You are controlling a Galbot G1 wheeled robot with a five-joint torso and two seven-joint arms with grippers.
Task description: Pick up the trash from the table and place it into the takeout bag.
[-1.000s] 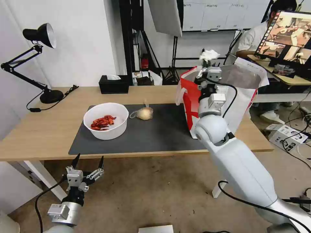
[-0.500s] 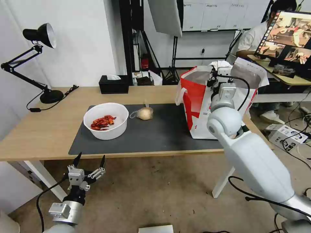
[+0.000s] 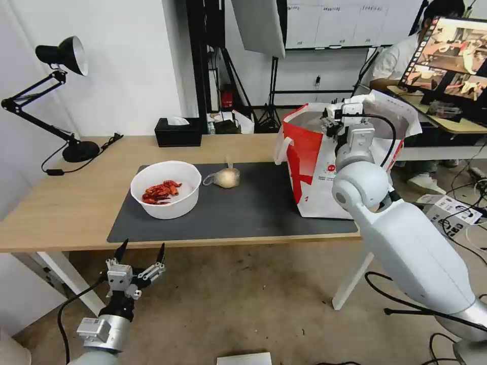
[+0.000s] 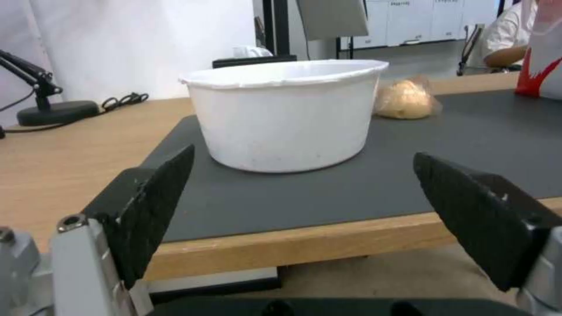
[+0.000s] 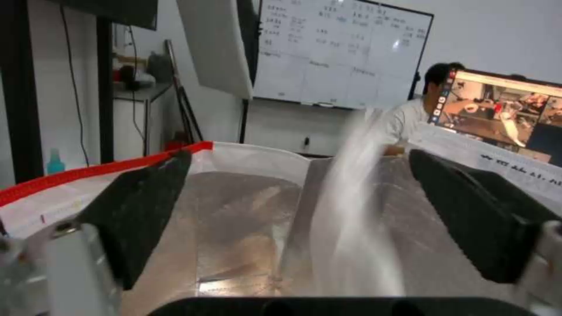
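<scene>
My right gripper (image 3: pixel 338 113) hangs open over the mouth of the takeout bag (image 3: pixel 310 170), a white-and-red bag at the right end of the table (image 3: pixel 71 203). In the right wrist view a blurred white streak of tissue (image 5: pixel 351 206) runs down between the spread fingers (image 5: pixel 146 206) into the foil-lined bag (image 5: pixel 234 210). On the dark mat (image 3: pixel 253 208) stand a white bowl of red shells (image 3: pixel 166 189) and a small knotted clear bag (image 3: pixel 224 177). My left gripper (image 3: pixel 142 246) is parked open in front of the table's front edge, facing the bowl (image 4: pixel 285 113) and the knotted bag (image 4: pixel 405 99).
A black desk lamp (image 3: pixel 61 96) stands at the table's far left with its cord along the wood. A black tissue box (image 3: pixel 178 132) sits at the back edge. A person sits at a monitor (image 3: pixel 446 61) behind the bag.
My right gripper carried the white tissue rightward from high above the bag's left side to above its opening and opened; the tissue has left the fingers. The left arm has barely moved.
</scene>
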